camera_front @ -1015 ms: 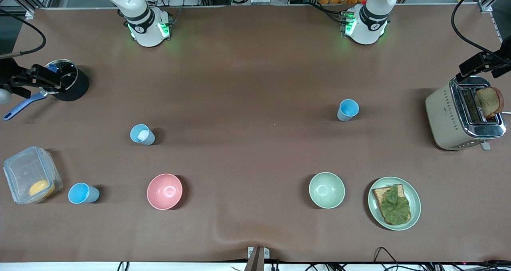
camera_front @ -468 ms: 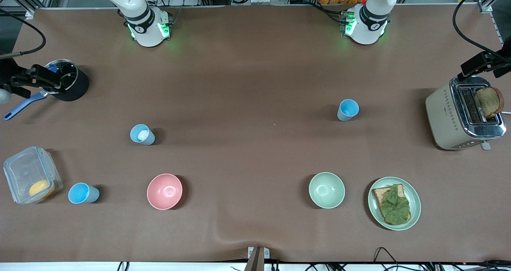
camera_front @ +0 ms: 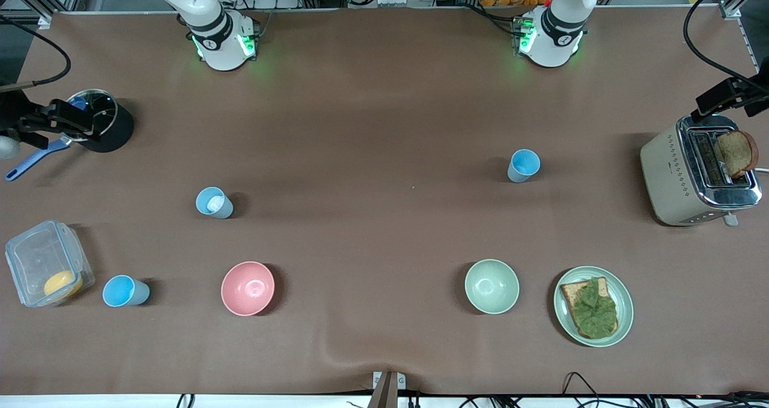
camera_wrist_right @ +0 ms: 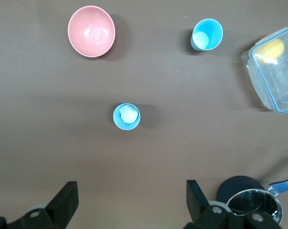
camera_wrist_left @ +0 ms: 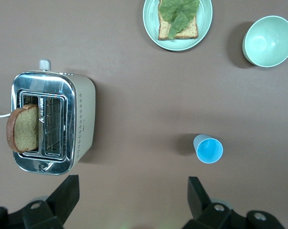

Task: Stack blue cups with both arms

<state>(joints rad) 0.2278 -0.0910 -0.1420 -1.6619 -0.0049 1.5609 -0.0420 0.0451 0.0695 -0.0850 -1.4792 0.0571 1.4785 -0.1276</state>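
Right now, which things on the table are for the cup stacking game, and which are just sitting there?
For the job:
three blue cups
left hand and right hand, both open and high above the table

Just sitting there:
pink bowl
green bowl
toaster
sandwich plate
clear box
pot

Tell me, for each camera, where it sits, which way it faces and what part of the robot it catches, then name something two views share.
Front view: high across the table, facing both arm bases; it takes in the whole table with three blue cups.
Left wrist view: on the left arm's wrist, looking straight down at the toaster; the open left gripper shows at the edge.
Right wrist view: on the right wrist, looking down; the open right gripper shows.
Shared: the cup with the whitish patch appears in front and right wrist views.
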